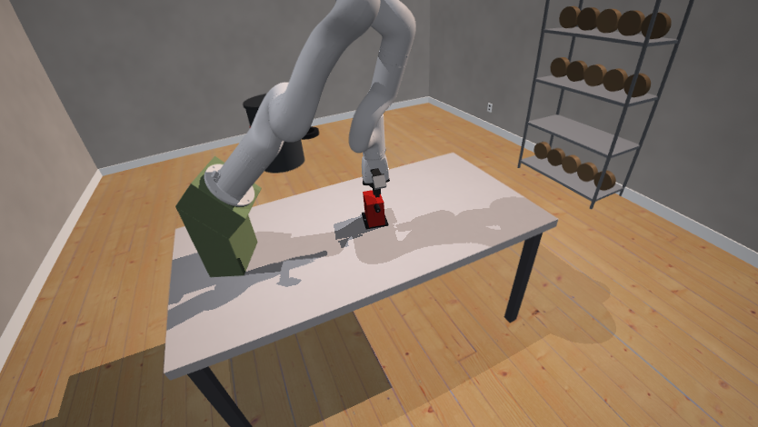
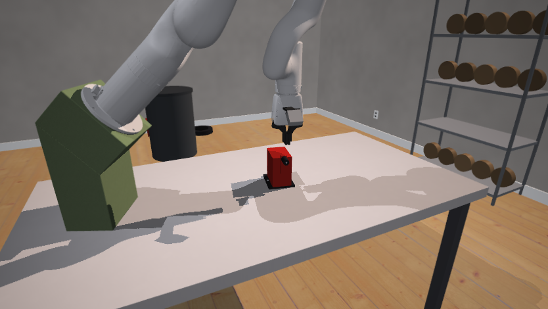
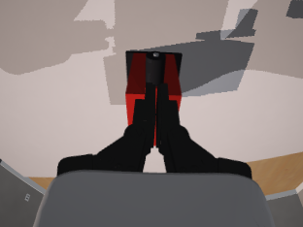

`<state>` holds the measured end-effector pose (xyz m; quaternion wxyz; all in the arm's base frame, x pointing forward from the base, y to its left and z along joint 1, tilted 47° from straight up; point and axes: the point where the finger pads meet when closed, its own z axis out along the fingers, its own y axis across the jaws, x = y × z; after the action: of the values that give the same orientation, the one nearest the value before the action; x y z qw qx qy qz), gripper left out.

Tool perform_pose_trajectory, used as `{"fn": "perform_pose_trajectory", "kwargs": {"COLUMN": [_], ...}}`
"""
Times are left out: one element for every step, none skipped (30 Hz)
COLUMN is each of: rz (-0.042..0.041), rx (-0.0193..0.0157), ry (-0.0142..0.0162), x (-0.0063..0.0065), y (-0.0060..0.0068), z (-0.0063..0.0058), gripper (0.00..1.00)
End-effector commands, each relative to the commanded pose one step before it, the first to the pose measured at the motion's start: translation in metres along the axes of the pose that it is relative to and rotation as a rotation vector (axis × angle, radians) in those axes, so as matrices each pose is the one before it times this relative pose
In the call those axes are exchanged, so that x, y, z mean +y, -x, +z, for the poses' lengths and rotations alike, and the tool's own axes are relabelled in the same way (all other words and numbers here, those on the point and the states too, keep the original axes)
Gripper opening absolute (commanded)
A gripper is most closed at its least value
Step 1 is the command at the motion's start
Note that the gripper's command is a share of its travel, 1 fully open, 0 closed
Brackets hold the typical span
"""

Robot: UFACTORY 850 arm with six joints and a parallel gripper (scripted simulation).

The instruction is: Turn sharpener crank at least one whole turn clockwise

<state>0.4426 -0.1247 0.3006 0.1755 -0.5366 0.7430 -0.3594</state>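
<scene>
The pencil sharpener [image 2: 278, 167] stands mid-counter [image 2: 345, 214] on a black base [image 2: 268, 183]; being fastened down, the body should hold firm while the crank turns. The knob [image 2: 284, 160] projects from the upper front face, at the top of its circle. The gripper [image 2: 286, 141] hangs directly above the sharpener, pointing down. Its 2 fingers are clenched together on nothing, just above the knob and touching no part. No grip exists yet.
</scene>
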Motion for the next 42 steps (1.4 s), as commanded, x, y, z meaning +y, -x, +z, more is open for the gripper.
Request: {"fn": "perform_pose_trajectory", "kwargs": {"rz": [0.00015,0.00000,0.00000,0.00000,0.00000,0.00000,0.00000,0.00000,0.00000,0.00000,0.00000,0.00000,0.00000,0.00000,0.00000,0.00000,0.00000,0.00000,0.00000,0.00000,0.00000,0.00000,0.00000,0.00000,0.00000,0.00000,0.00000,0.00000,0.00000,0.00000,0.00000,0.00000,0.00000,0.00000,0.00000,0.00000,0.00000,0.00000,0.00000,0.00000,0.00000,0.00000], "rx": [-0.00010,0.00000,0.00000,0.00000,0.00000,0.00000,0.00000,0.00000,0.00000,0.00000,0.00000,0.00000,0.00000,0.00000,0.00000,0.00000,0.00000,0.00000,0.00000,0.00000,0.00000,0.00000,0.00000,0.00000,0.00000,0.00000,0.00000,0.00000,0.00000,0.00000,0.00000,0.00000,0.00000,0.00000,0.00000,0.00000,0.00000,0.00000,0.00000,0.00000,0.00000,0.00000], "ry": [-0.00083,0.00000,0.00000,0.00000,0.00000,0.00000,0.00000,0.00000,0.00000,0.00000,0.00000,0.00000,0.00000,0.00000,0.00000,0.00000,0.00000,0.00000,0.00000,0.00000,0.00000,0.00000,0.00000,0.00000,0.00000,0.00000,0.00000,0.00000,0.00000,0.00000,0.00000,0.00000,0.00000,0.00000,0.00000,0.00000,0.00000,0.00000,0.00000,0.00000,0.00000,0.00000], "x": [-0.00040,0.00000,0.00000,0.00000,0.00000,0.00000,0.00000,0.00000,0.00000,0.00000,0.00000,0.00000,0.00000,0.00000,0.00000,0.00000,0.00000,0.00000,0.00000,0.00000,0.00000,0.00000,0.00000,0.00000,0.00000,0.00000,0.00000,0.00000,0.00000,0.00000,0.00000,0.00000,0.00000,0.00000,0.00000,0.00000,0.00000,0.00000,0.00000,0.00000,0.00000,0.00000], "y": [0.00003,0.00000,0.00000,0.00000,0.00000,0.00000,0.00000,0.00000,0.00000,0.00000,0.00000,0.00000,0.00000,0.00000,0.00000,0.00000,0.00000,0.00000,0.00000,0.00000,0.00000,0.00000,0.00000,0.00000,0.00000,0.00000,0.00000,0.00000,0.00000,0.00000,0.00000,0.00000,0.00000,0.00000,0.00000,0.00000,0.00000,0.00000,0.00000,0.00000,0.00000,0.00000], "z": [-0.00017,0.00000,0.00000,0.00000,0.00000,0.00000,0.00000,0.00000,0.00000,0.00000,0.00000,0.00000,0.00000,0.00000,0.00000,0.00000,0.00000,0.00000,0.00000,0.00000,0.00000,0.00000,0.00000,0.00000,0.00000,0.00000,0.00000,0.00000,0.00000,0.00000,0.00000,0.00000,0.00000,0.00000,0.00000,0.00000,0.00000,0.00000,0.00000,0.00000,0.00000,0.00000], "gripper": [0.00,0.00,0.00,0.00,0.00,0.00,0.00,0.00,0.00,0.00,0.00,0.00,0.00,0.00,0.00,0.00,0.00,0.00,0.00,0.00,0.54,0.54,0.54,0.54,0.54,0.54,0.54,0.54,0.54,0.54,0.54,0.54,0.54,0.54,0.54,0.54,0.54,0.54,0.54,0.54,0.54,0.54]}}
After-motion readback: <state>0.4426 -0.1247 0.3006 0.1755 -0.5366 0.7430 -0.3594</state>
